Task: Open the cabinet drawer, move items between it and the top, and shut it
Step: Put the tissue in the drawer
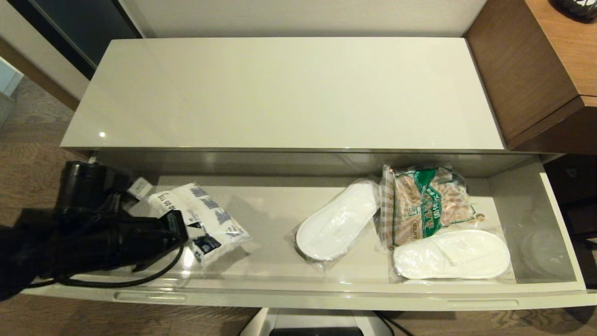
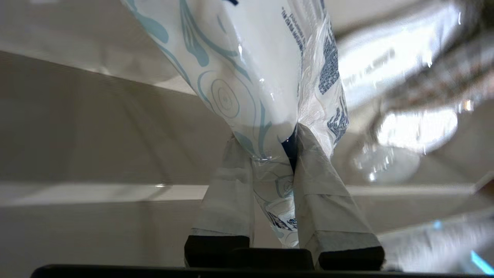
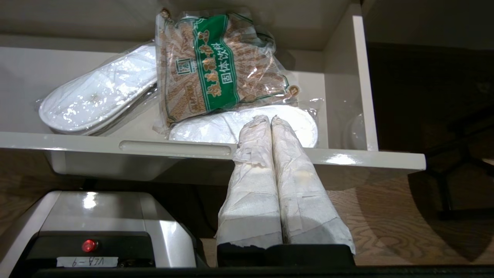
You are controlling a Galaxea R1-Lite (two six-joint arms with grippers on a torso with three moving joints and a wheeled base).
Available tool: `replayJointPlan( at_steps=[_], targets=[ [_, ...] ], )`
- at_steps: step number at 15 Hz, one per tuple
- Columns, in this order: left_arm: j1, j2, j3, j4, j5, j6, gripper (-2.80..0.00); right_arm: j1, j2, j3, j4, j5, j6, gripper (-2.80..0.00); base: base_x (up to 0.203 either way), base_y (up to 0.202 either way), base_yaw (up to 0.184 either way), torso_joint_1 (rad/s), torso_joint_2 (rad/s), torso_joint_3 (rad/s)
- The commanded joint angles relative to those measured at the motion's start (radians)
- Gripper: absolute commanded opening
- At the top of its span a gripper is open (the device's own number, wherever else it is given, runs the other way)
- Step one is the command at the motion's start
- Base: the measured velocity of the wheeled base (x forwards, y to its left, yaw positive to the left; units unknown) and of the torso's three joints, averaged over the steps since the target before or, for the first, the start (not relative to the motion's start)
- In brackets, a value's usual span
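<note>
The cabinet drawer (image 1: 326,291) stands pulled out below the bare glossy top (image 1: 284,93). Over its left part hangs the white tissue packet (image 1: 203,219) with blue prints. My left gripper (image 1: 179,228) is shut on the packet's near edge; in the left wrist view the packet (image 2: 251,69) is pinched between both taped fingers (image 2: 231,185). A wrapped white slipper (image 1: 338,221) lies mid-drawer and a second slipper (image 1: 450,254) at the right. My right gripper (image 3: 270,119) is shut and empty, low in front of the drawer's right front edge (image 3: 347,159), out of the head view.
A brown-and-green snack bag (image 1: 424,205) lies in the drawer, overlapping the right slipper. Taller brown wood-grain furniture (image 1: 536,65) flanks the cabinet on the right. The robot's own base (image 3: 100,224) sits below the drawer front. Wood floor lies around it.
</note>
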Motion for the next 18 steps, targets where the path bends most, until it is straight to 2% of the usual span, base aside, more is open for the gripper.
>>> replayJointPlan(
  at_steps=[1, 4, 7, 8, 9, 14, 16, 18],
  targets=[
    [-0.063, 0.103, -0.024, -0.004, -0.021, -0.002, -2.8, 0.001, -0.011, 0.0, -0.001, 0.0, -0.001, -2.8, 0.0, 0.0, 0.0, 0.0, 0.0, 0.0],
    [-0.133, 0.158, -0.047, -0.006, -0.033, -0.003, -2.8, 0.001, -0.011, 0.0, -0.001, 0.0, -0.001, -2.8, 0.0, 0.0, 0.0, 0.0, 0.0, 0.0],
    [-0.158, 0.171, -0.052, -0.009, -0.034, -0.004, -2.8, 0.001, -0.011, 0.0, -0.001, 0.0, -0.001, -2.8, 0.0, 0.0, 0.0, 0.0, 0.0, 0.0],
    [-0.192, 0.173, -0.047, -0.012, -0.035, -0.004, -2.8, 0.001, -0.011, 0.0, -0.001, 0.0, -0.001, -2.8, 0.0, 0.0, 0.0, 0.0, 0.0, 0.0],
    [-0.219, 0.163, -0.03, -0.013, -0.034, -0.001, 0.0, 0.001, -0.011, 0.0, -0.001, 0.0, -0.001, -2.8, 0.0, 0.0, 0.0, 0.0, 0.0, 0.0],
    [-0.22, 0.017, 0.0, 0.016, -0.024, 0.025, 0.0, 0.002, -0.011, 0.0, -0.001, 0.0, -0.001, -2.8, 0.0, 0.0, 0.0, 0.0, 0.0, 0.0],
    [-0.219, -0.1, -0.012, 0.124, -0.005, 0.041, 0.0, 0.001, -0.011, 0.0, -0.001, 0.0, -0.001, -2.8, 0.0, 0.0, 0.0, 0.0, 0.0, 0.0],
    [-0.218, -0.239, -0.05, 0.289, 0.061, 0.07, 0.0, 0.001, -0.011, 0.0, -0.001, 0.0, -0.001, -2.8, 0.0, 0.0, 0.0, 0.0, 0.0, 0.0]
  ],
)
